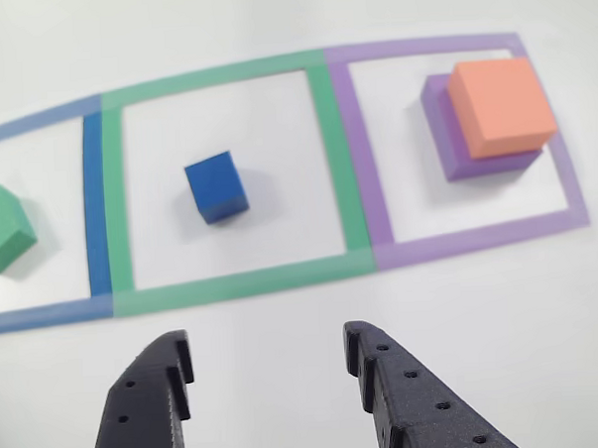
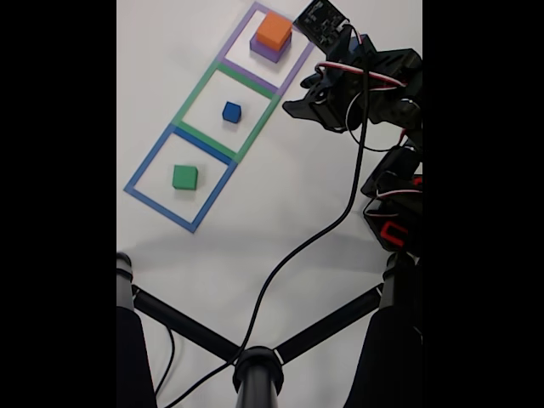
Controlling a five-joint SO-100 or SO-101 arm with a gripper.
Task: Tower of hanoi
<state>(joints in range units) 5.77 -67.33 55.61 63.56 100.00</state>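
The hand [image 1: 269,369] gapes empty at the frame's bottom, while the blue cube [image 1: 217,187] sits centre and the salmon-orange block [image 1: 501,106] tops the purple block [image 1: 446,138] upper right.

Nothing here can be read: no text, label, brand, number or sign on any surface in either view.
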